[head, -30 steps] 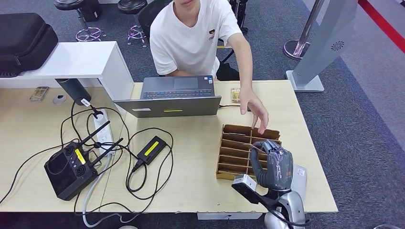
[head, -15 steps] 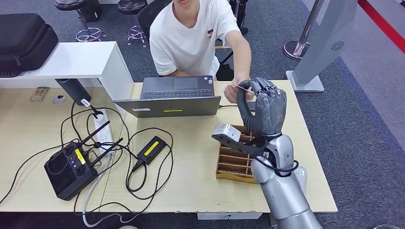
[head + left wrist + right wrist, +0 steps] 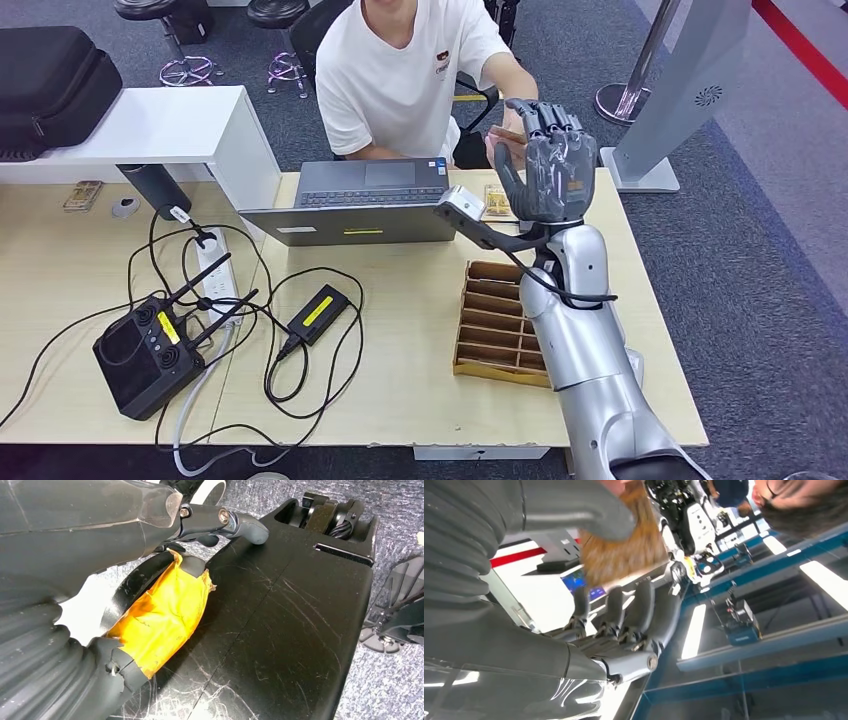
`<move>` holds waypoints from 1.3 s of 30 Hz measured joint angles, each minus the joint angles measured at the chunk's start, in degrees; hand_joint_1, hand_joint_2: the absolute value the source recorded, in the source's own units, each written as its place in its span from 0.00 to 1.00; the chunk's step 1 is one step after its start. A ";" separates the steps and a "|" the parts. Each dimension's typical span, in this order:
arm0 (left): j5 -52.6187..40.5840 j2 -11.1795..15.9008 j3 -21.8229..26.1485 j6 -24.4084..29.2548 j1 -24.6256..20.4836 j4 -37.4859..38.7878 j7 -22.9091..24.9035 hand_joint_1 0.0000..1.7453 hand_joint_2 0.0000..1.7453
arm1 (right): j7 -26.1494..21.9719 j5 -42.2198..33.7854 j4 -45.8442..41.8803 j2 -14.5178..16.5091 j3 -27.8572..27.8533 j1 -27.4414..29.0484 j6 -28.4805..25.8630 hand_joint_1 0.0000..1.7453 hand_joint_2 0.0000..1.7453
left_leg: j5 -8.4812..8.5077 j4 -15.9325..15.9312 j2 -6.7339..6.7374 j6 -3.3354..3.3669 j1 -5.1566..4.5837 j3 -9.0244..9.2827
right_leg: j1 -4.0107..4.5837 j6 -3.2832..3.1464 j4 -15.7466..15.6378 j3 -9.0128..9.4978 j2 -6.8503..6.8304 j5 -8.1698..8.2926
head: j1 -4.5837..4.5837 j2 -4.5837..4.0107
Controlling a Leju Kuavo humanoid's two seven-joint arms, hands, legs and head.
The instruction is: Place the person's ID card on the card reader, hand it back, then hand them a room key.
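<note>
My right hand (image 3: 546, 168) is raised above the table's far edge and is open at a thin brown room key card (image 3: 509, 133), thumb and fingers apart. The wrist view has the same card (image 3: 624, 550) under the thick thumb. The person's hand (image 3: 497, 146) is at the card, holding it. A small flat card-like thing (image 3: 494, 200) lies on the table to the right of the laptop. My left hand (image 3: 220, 517) hangs by my body with a finger stretched out and nothing in it.
A brown slotted key box (image 3: 497, 322) stands on the table (image 3: 400, 400) near my right arm. An open laptop (image 3: 365, 200) sits in front of the seated person (image 3: 400, 70). A black controller (image 3: 145, 350), a power strip and cables lie at the left.
My right hand rose from the slotted box toward the person, carrying the card. The person's hand left the box and came up to meet it.
</note>
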 joint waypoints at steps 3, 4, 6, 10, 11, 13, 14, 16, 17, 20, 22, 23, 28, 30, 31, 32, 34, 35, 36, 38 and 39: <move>0.18 0.02 0.00 -0.01 -0.01 0.07 -0.28 0.00 1.00 | -0.24 0.54 1.40 0.28 -1.20 -0.25 -0.01 0.00 1.00 | 0.00 0.00 -0.01 0.00 0.00 0.00 | 0.00 0.00 0.00 -0.01 -0.01 0.00 | 0.00 0.00; 0.22 0.02 -0.01 0.01 0.00 0.11 -0.37 0.00 1.00 | -0.35 0.78 1.70 0.31 -1.57 -0.25 -0.01 0.00 1.00 | 0.00 0.00 -0.02 0.00 0.00 0.00 | 0.00 0.00 0.00 -0.01 -0.01 0.00 | 0.01 0.00; 0.24 0.02 -0.03 0.04 0.00 0.25 -0.46 0.00 1.00 | -0.27 1.31 2.25 0.32 -2.29 -0.26 -0.01 0.00 1.00 | 0.00 0.00 -0.02 0.00 0.00 0.00 | 0.00 0.00 0.00 -0.01 -0.01 0.00 | 0.01 0.00; 0.27 0.00 -0.32 0.12 -0.01 0.37 -0.49 0.00 1.00 | 1.98 2.44 3.59 0.17 -3.54 -0.76 -0.03 0.00 1.00 | 0.01 0.00 -0.02 0.00 0.00 0.01 | 0.00 0.00 0.00 -0.01 0.00 0.00 | 0.01 0.00; 0.32 0.00 -0.41 0.13 -0.01 0.37 -0.48 0.00 1.00 | 3.06 3.01 4.05 -0.09 -3.82 -1.10 -0.03 0.00 1.00 | 0.01 0.00 -0.02 0.00 0.00 0.01 | 0.00 0.00 0.00 -0.01 -0.01 0.00 | 0.01 0.00; 0.48 0.00 -0.59 0.17 -0.01 0.37 -0.47 0.00 1.00 | 5.43 4.34 5.14 -1.14 -4.16 -2.13 -0.03 0.00 1.00 | 0.01 0.01 -0.03 0.00 -0.01 0.01 | -0.01 0.00 0.00 -0.01 -0.02 0.00 | 0.01 0.00; 0.59 0.00 -0.66 0.20 -0.01 0.38 -0.46 0.00 1.00 | 6.67 4.98 5.79 -1.97 -4.24 -2.80 -0.03 0.00 1.00 | 0.01 0.02 -0.03 0.01 -0.01 0.01 | -0.01 0.01 0.00 0.00 -0.03 0.01 | 0.01 0.00; 0.79 0.01 -0.70 0.25 -0.01 0.39 -0.46 0.00 1.00 | 8.57 5.84 7.01 -3.70 -4.38 -4.09 -0.03 0.00 1.00 | 0.02 0.03 -0.04 0.02 -0.03 0.01 | -0.02 0.03 -0.01 0.00 -0.04 0.03 | 0.01 0.00; 0.84 0.02 -0.70 0.26 -0.01 0.39 -0.46 0.00 1.00 | 9.19 6.08 7.41 -4.31 -4.44 -4.50 -0.03 0.00 1.00 | 0.02 0.03 -0.04 0.02 -0.03 0.01 | -0.02 0.05 -0.02 0.01 -0.04 0.04 | 0.01 0.00; 0.87 0.02 -0.70 0.27 -0.01 0.39 -0.46 0.00 1.00 | 9.69 6.28 7.73 -4.82 -4.49 -4.83 -0.03 0.00 1.00 | 0.02 0.04 -0.04 0.02 -0.03 0.01 | -0.02 0.06 -0.02 0.01 -0.04 0.04 | 0.01 0.00; 1.20 0.03 -0.70 0.31 0.00 0.39 -0.46 0.00 1.00 | 11.97 7.18 9.40 -7.07 -4.55 -6.22 -0.03 0.00 1.00 | 0.02 0.05 -0.05 0.03 -0.04 0.00 | -0.03 0.06 -0.03 0.01 -0.05 0.05 | 0.00 0.00; 1.48 0.03 -0.70 0.36 0.01 0.39 -0.46 0.00 1.00 | 13.75 7.82 10.93 -9.10 -4.60 -7.44 -0.04 0.00 1.00 | 0.02 0.06 -0.05 0.03 -0.05 0.00 | -0.03 0.07 -0.04 0.01 -0.06 0.05 | 0.00 0.00; 2.75 0.08 -0.70 0.70 0.10 0.40 -0.35 0.00 1.00 | 19.48 9.28 17.09 -17.65 -5.23 -11.78 -0.06 0.00 1.00 | 0.01 0.08 -0.10 0.04 -0.07 -0.02 | -0.04 0.07 -0.05 0.02 -0.14 0.06 | -0.01 0.00; 3.11 0.08 -0.70 0.96 0.16 0.40 -0.31 0.00 1.00 | 21.00 9.93 19.18 -20.05 -5.47 -12.83 -0.07 0.00 1.00 | 0.01 0.07 -0.09 0.04 -0.09 -0.01 | -0.03 0.07 -0.05 0.02 -0.14 0.06 | -0.02 0.00; 3.27 0.08 -0.70 1.08 0.19 0.39 -0.31 0.00 1.00 | 21.61 10.19 20.25 -21.20 -5.58 -13.29 -0.07 0.00 1.00 | 0.01 0.07 -0.10 0.04 -0.09 -0.01 | -0.03 0.07 -0.05 0.02 -0.14 0.06 | -0.02 0.00; 3.43 0.07 -0.70 1.19 0.22 0.39 -0.30 0.00 1.00 | 22.14 10.36 21.22 -22.23 -5.67 -13.66 -0.07 0.00 1.00 | 0.01 0.07 -0.10 0.04 -0.09 -0.01 | -0.03 0.07 -0.05 0.02 -0.15 0.06 | -0.02 0.00; 3.77 0.07 -0.70 1.36 0.28 0.40 -0.29 0.00 1.00 | 23.22 10.62 23.06 -24.27 -5.94 -14.19 -0.07 0.00 1.00 | 0.01 0.07 -0.11 0.04 -0.08 -0.01 | -0.02 0.07 -0.05 0.02 -0.16 0.06 | -0.01 0.00; 3.91 0.07 -0.70 1.44 0.29 0.40 -0.29 0.00 1.00 | 23.71 10.73 23.91 -25.17 -6.09 -14.37 -0.07 0.00 1.00 | 0.01 0.07 -0.11 0.04 -0.08 -0.01 | -0.02 0.07 -0.05 0.02 -0.16 0.06 | -0.01 0.00; 4.06 0.07 -0.70 1.53 0.32 0.40 -0.29 0.00 1.00 | 24.27 10.91 24.74 -26.10 -6.26 -14.51 -0.07 0.00 1.00 | 0.01 0.07 -0.10 0.04 -0.08 -0.01 | -0.02 0.07 -0.05 0.02 -0.16 0.06 | 0.00 0.00; 4.49 0.07 -0.70 1.82 0.40 0.39 -0.29 0.00 1.00 | 25.76 11.61 26.63 -28.14 -6.55 -14.73 -0.06 0.00 1.00 | 0.01 0.07 -0.10 0.04 -0.08 -0.01 | -0.02 0.07 -0.06 0.02 -0.16 0.06 | -0.01 0.00; 4.72 0.07 -0.70 1.98 0.44 0.39 -0.29 0.00 1.00 | 26.66 12.04 27.64 -29.18 -6.68 -14.78 -0.05 0.00 1.00 | 0.01 0.07 -0.10 0.04 -0.08 -0.01 | -0.03 0.07 -0.06 0.02 -0.16 0.06 | -0.01 0.00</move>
